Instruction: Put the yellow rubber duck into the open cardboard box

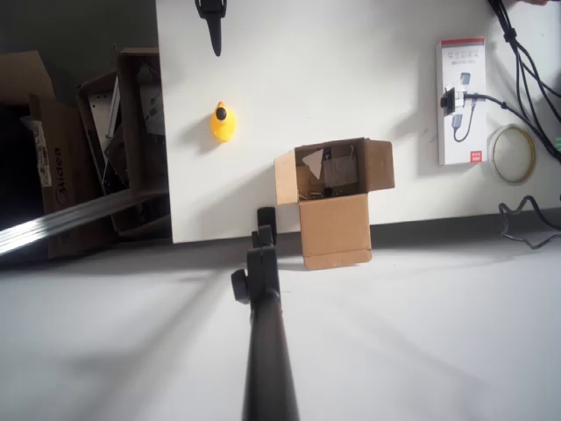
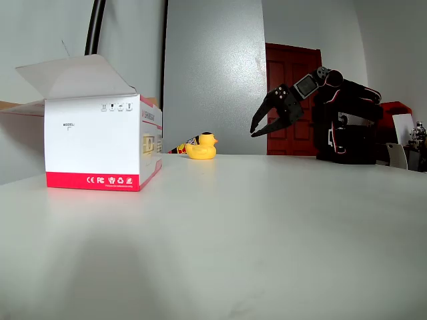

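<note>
Likely handling light, soft and a bit slippery; best pinching the duck [image 1: 223,122] across its rounded body. Looking small, bright yellow, dark-tipped, sitting on the table [image 1: 351,70], left of the box [image 1: 331,189] overhead. Gripper [image 2: 261,129] hovering apart, fingers closed.

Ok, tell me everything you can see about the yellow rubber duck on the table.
The yellow rubber duck is a small, bright yellow, rounded toy that looks like smooth rubber, with a dark patch on its head. It sits upright on the white table with nothing touching it. In the overhead view it lies up and to the left of the open cardboard box, clearly apart from it. In the fixed view the closed gripper hangs in the air to its right, holding nothing.
</note>
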Controlling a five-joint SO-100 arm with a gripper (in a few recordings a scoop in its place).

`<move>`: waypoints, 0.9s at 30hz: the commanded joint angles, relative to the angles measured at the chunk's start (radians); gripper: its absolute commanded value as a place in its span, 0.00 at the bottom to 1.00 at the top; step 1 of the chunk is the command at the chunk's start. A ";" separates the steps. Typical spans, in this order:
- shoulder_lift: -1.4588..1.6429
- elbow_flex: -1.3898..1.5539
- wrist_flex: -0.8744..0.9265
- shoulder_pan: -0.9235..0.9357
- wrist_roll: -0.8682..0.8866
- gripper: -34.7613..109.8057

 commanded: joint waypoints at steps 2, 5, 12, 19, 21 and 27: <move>0.006 0.018 -0.002 0.006 0.005 0.24; 0.006 0.018 -0.002 0.006 0.005 0.24; 0.005 0.018 -0.003 0.000 0.002 0.24; -0.002 0.018 -0.008 -0.014 -0.005 0.24; -0.002 0.018 -0.008 -0.014 -0.003 0.24; 0.002 0.018 -0.005 -0.005 0.006 0.24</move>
